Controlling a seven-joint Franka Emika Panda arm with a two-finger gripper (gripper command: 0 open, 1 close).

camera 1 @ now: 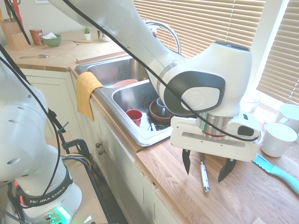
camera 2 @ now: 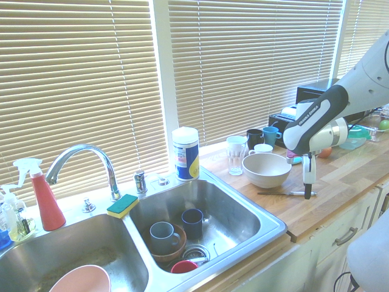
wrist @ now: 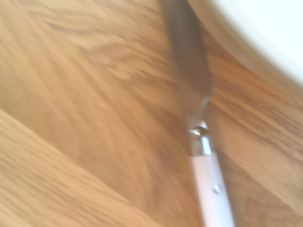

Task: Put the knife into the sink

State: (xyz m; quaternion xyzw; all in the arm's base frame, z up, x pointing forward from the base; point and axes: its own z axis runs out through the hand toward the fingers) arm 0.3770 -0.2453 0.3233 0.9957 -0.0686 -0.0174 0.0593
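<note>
The knife (camera 1: 204,178) lies flat on the wooden countertop (camera 1: 187,196) in front of the big bowl (camera 2: 265,168), white handle toward the counter's front edge. In the second exterior view the knife (camera 2: 285,193) points its dark blade toward the sink (camera 2: 267,220). My gripper (camera 1: 208,167) hangs just above the knife with its fingers open, one on each side of the handle, not touching it. The wrist view shows the knife (wrist: 199,137) close up, blade beside the bowl's white rim (wrist: 255,42). The two-basin steel sink (camera 1: 119,100) sits left of the knife.
The near basin holds mugs (camera 2: 192,222), a red cup (camera 1: 134,116) and a brown bowl. A turquoise serrated knife (camera 1: 275,171), white mugs (camera 1: 278,138), a glass (camera 2: 236,154) and a canister (camera 2: 185,153) stand around the bowl. A yellow cloth (camera 1: 86,91) hangs over the sink's front.
</note>
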